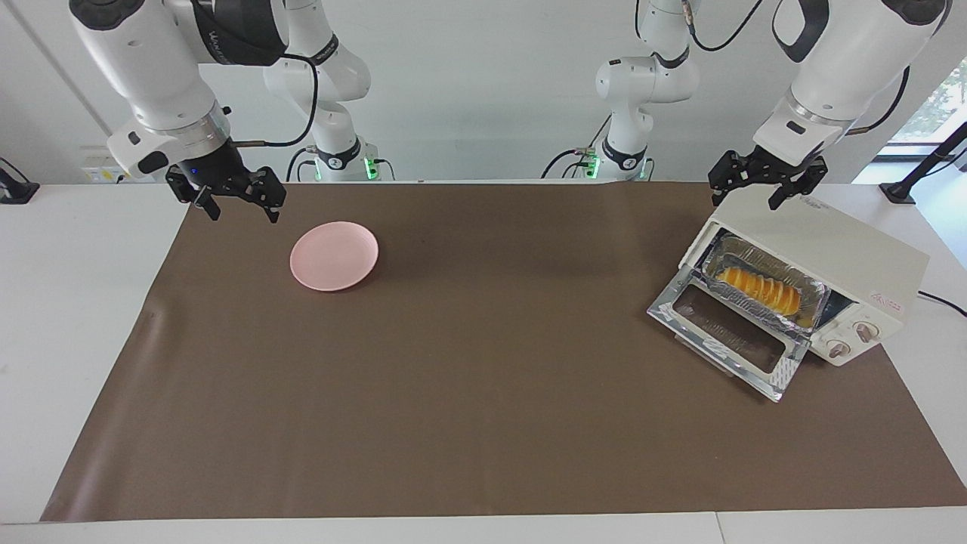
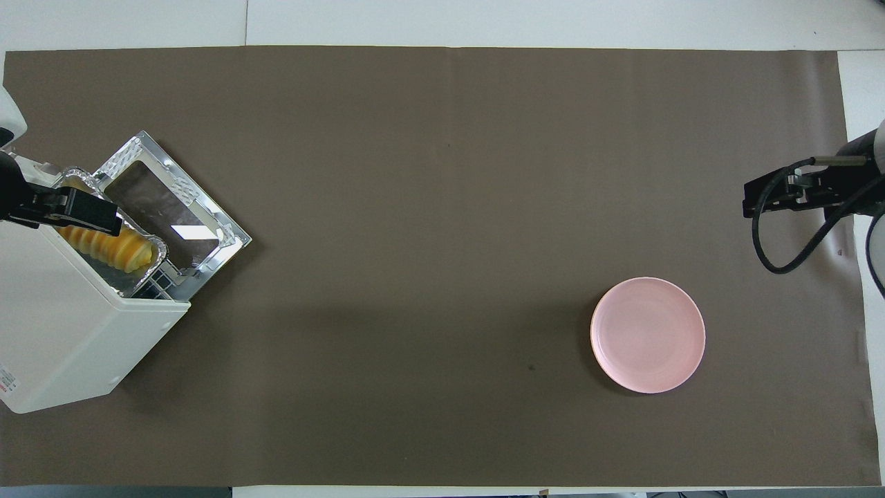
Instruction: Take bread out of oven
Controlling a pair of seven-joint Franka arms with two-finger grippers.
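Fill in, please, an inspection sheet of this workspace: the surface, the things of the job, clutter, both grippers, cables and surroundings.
Surface: brown mat over a white table.
Job's things: oven at the left arm's end, glass door dropped open; bread in a foil tray that sits in the oven's mouth.
Clutter: one pink plate, with nothing on it, toward the right arm's end.
Grippers: left gripper open, raised over the oven's top; right gripper open, raised over the mat's edge beside the plate; neither holds anything.
Cables: black cables along both arms; a cord leaves the oven.
Surroundings: white wall, window at one side.
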